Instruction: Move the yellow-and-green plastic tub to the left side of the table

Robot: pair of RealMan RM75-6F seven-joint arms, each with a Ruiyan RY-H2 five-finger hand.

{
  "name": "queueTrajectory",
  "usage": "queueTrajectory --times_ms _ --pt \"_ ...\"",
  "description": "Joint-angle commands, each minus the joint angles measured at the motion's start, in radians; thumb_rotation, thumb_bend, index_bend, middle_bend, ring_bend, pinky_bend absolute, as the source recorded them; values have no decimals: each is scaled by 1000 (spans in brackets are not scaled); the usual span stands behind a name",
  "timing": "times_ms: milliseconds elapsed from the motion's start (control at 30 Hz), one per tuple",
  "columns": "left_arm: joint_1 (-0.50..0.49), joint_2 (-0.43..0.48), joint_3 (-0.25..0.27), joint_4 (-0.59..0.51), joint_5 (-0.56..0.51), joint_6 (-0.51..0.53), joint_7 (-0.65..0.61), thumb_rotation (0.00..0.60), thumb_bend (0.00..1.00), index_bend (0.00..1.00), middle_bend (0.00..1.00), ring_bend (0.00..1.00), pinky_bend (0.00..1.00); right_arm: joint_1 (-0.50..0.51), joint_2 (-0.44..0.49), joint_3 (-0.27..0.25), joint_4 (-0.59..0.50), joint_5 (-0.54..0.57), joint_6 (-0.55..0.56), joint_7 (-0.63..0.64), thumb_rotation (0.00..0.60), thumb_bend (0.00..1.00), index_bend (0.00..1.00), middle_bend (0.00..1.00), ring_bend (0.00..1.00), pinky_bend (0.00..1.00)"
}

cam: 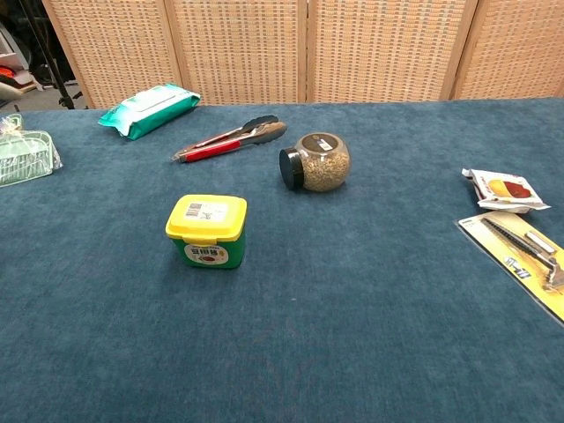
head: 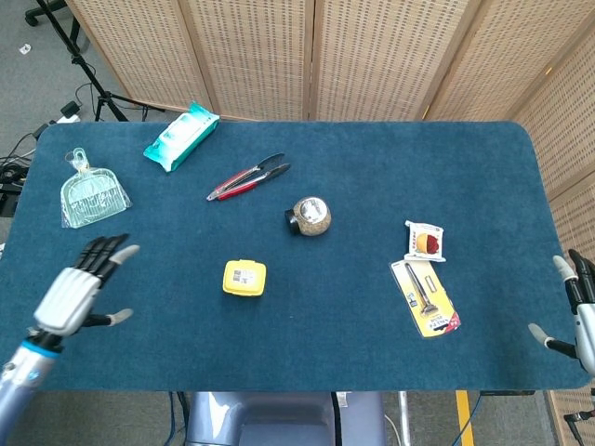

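Note:
The yellow-and-green plastic tub (head: 244, 277) (cam: 207, 231) stands upright on the blue table, a little left of the middle, with its yellow lid on. My left hand (head: 79, 287) hovers over the table's near left part, well to the left of the tub, holding nothing with its fingers spread. My right hand (head: 575, 311) shows at the table's right edge, fingers apart and empty. Only a fingertip of my left hand appears in the chest view, at its left edge.
A green dustpan (head: 91, 193) and a teal wipes pack (head: 180, 136) lie at the far left. Red tongs (head: 247, 177) and a round jar (head: 310, 216) lie behind the tub. A snack packet (head: 426, 240) and a carded tool (head: 426, 297) lie on the right.

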Motion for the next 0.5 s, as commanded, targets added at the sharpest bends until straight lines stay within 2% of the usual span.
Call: queueTrajectory --times_ms 33,100,267,500 --pt "-123 -63 -32 -82 -14 -176 124 600 0 0 0 0 0 1 0 1 3 4 -4 4 600 0 0 0 0 0" --pt "-162 -116 -62 -114 -91 -259 246 600 0 0 0 0 0 3 1 1 6 8 -12 8 600 0 0 0 0 0" --pt "-229 -228 -114 -131 -270 -381 422 600 0 0 0 0 0 7 5 5 11 18 -22 25 600 0 0 0 0 0" --pt "-317 -417 -170 -64 -516 -439 602 600 0 0 0 0 0 7 18 12 17 29 -29 68 600 0 0 0 0 0"
